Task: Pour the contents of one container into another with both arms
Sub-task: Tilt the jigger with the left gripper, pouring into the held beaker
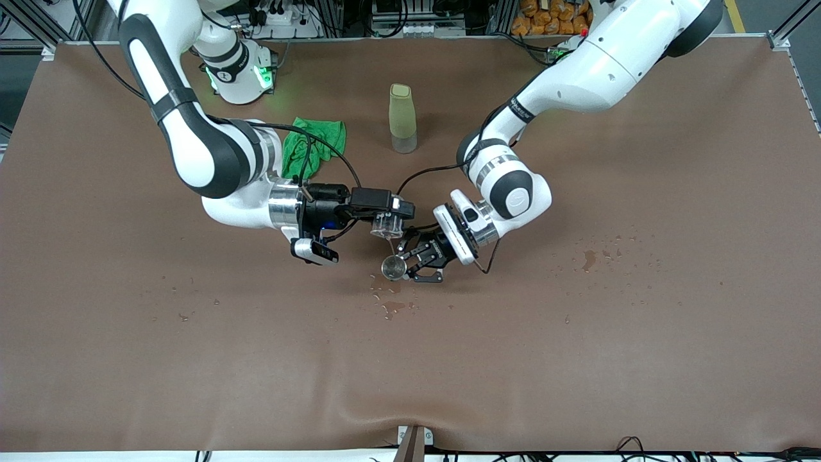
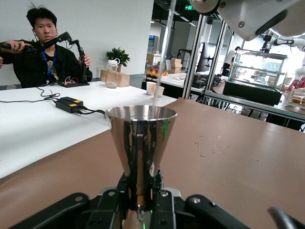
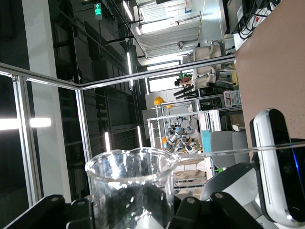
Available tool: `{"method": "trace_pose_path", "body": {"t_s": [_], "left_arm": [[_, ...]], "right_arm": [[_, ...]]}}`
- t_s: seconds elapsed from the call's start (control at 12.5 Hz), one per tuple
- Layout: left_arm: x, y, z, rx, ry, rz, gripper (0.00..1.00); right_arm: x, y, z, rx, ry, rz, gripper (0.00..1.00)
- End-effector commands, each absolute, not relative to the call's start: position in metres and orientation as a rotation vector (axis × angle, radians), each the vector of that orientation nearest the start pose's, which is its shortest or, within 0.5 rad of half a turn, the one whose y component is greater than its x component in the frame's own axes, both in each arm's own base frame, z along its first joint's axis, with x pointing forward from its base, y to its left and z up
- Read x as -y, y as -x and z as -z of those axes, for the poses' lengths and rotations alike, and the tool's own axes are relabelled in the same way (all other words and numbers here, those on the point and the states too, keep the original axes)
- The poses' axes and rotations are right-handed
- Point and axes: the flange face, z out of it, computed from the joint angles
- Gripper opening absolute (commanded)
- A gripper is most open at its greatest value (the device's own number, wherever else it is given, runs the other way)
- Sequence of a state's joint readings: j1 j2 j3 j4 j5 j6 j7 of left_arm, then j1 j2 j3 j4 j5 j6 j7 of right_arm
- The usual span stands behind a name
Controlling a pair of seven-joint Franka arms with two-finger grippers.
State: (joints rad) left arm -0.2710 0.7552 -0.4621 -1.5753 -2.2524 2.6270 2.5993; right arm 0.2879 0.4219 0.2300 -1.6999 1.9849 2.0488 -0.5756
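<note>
Brown table, green cloth, shiny silver cup, seemingly olive bottle.

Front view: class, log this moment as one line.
right claw: shut on glass beaker, tipped over metal jigger | left claw: shut on metal jigger | stream visible

I see a polished metal jigger, mirror-glossy and smooth, and a clear glass beaker whose wall looks slick and shiny. The table cover reads as matt brown sheet (slightly rumpled along the edge nearest the front camera), with wet glossy droplets on it. The green cloth looks soft and napped, the tall bottle a frosted, dull plastic, and both arms wear glossy white shells with black bands.
</note>
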Motion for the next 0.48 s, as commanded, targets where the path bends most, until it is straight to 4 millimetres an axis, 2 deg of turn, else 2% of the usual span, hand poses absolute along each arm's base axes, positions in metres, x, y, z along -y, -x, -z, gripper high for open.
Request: {"method": "trace_pose_path", "body": {"t_s": [0.0, 0.4], "left_arm": [[0.421, -0.5731, -0.2381, 0.918, -1.734, -1.348, 0.0], [0.4259, -0.5696, -0.2311, 0.931, -1.712, -1.363, 0.0]], "right_arm": [[-0.3704, -0.5921, -0.4249, -0.235, 1.374, -0.06, 0.0], [-0.3705, -0.5927, -0.4237, -0.263, 1.376, -0.082, 0.0]]}}
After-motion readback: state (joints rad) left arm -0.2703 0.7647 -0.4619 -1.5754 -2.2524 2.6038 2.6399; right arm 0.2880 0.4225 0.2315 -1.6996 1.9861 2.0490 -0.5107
